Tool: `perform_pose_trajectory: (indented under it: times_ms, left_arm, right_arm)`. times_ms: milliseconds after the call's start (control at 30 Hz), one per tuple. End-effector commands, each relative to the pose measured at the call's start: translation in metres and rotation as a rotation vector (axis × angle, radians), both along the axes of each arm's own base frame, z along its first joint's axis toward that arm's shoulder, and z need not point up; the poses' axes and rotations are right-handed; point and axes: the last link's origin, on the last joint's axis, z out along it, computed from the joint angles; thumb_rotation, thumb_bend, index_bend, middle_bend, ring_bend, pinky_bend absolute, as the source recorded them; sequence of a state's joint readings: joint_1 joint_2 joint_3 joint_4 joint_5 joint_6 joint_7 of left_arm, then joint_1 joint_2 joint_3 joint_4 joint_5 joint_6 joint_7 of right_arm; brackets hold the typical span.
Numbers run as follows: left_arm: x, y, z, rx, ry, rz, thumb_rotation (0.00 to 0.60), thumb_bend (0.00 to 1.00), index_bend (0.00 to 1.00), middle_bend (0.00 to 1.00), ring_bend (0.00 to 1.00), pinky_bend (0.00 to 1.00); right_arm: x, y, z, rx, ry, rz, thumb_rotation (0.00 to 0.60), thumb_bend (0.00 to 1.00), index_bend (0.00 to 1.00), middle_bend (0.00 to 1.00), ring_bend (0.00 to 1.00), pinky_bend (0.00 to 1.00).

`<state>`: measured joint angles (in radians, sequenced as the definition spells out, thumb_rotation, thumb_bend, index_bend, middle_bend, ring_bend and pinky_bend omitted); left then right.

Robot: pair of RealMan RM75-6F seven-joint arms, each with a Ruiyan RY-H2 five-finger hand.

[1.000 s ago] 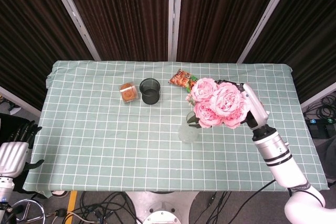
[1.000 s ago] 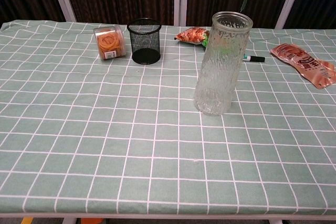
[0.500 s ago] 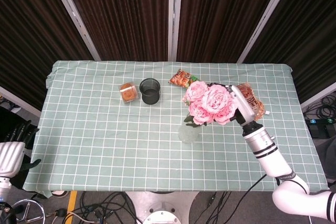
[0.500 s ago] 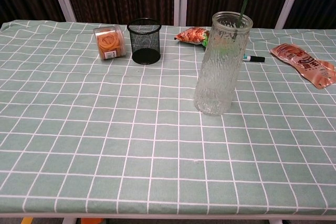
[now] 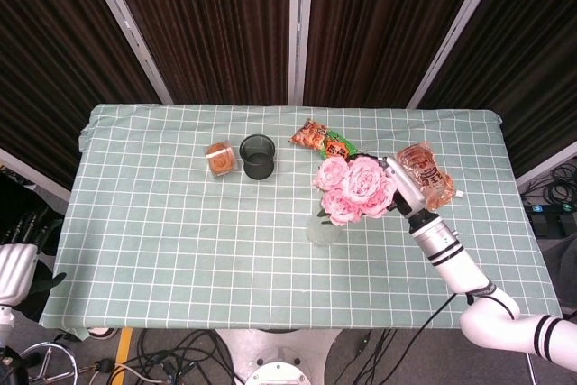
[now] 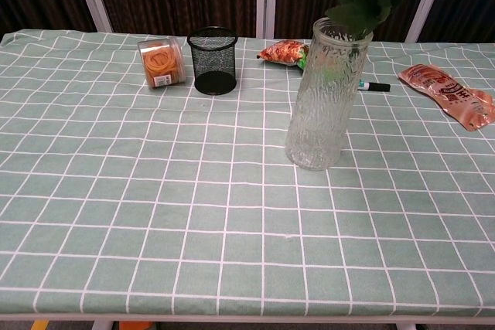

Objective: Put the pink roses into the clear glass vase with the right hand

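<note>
On the green checked tablecloth [image 6: 155, 191], my right hand [image 5: 399, 188] holds the pink rose bouquet [image 5: 353, 188] upright, stems down inside the tall clear glass vase [image 6: 325, 98].

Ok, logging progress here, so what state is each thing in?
pink roses: stems entering the vase mouth, held by the right robot hand
clear glass vase: upright
black mesh cup: upright, empty
orange tub: on its side
left robot hand: idle off-table

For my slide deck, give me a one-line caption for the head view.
Right hand lowers pink roses into the clear glass vase on a green checked table.
</note>
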<state>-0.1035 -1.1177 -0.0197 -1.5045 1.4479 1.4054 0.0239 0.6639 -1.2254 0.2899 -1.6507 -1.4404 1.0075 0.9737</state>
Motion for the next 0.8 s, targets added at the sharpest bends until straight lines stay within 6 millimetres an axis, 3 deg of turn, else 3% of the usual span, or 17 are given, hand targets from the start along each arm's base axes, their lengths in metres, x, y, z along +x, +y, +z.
perform_pose_trajectory:
  times_ms: [33, 267, 367, 567, 700, 800]
  left_arm:
    - [0.000, 0.000, 0.000, 0.001, 0.000, 0.000, 0.600, 0.08, 0.17, 0.01, 0.00, 0.19]
    - [-0.001, -0.001, -0.001, -0.012, 0.003, 0.006, 0.600, 0.08, 0.17, 0.01, 0.00, 0.19]
    - [-0.001, -0.001, -0.001, -0.013, 0.004, 0.007, 0.600, 0.08, 0.17, 0.01, 0.00, 0.19]
    - [0.000, -0.002, -0.002, -0.015, 0.005, 0.008, 0.600, 0.08, 0.17, 0.01, 0.00, 0.19]
    - [0.000, -0.002, -0.004, -0.016, 0.002, 0.004, 0.600, 0.08, 0.17, 0.01, 0.00, 0.19]
    - [0.002, -0.001, -0.005, -0.020, 0.001, -0.002, 0.600, 0.08, 0.17, 0.01, 0.00, 0.19]
  right_arm:
    - [-0.006, -0.001, -0.007, 0.043, 0.026, 0.016, 0.600, 0.00, 0.36, 0.33, 0.17, 0.26]
    - [-0.017, 0.002, -0.005, 0.085, 0.122, 0.065, 0.600, 0.00, 0.01, 0.06, 0.00, 0.04]
    - [-0.023, 0.002, 0.003, 0.043, 0.185, 0.070, 0.600, 0.00, 0.00, 0.00, 0.00, 0.00]
    - [-0.044, 0.013, 0.028, -0.069, 0.379, 0.069, 0.600, 0.00, 0.00, 0.00, 0.00, 0.00]
    - [-0.069, 0.028, 0.052, -0.208, 0.661, 0.061, 0.600, 0.00, 0.00, 0.00, 0.00, 0.00]
    - [-0.086, 0.046, 0.054, -0.290, 0.877, 0.060, 0.600, 0.00, 0.00, 0.00, 0.00, 0.00]
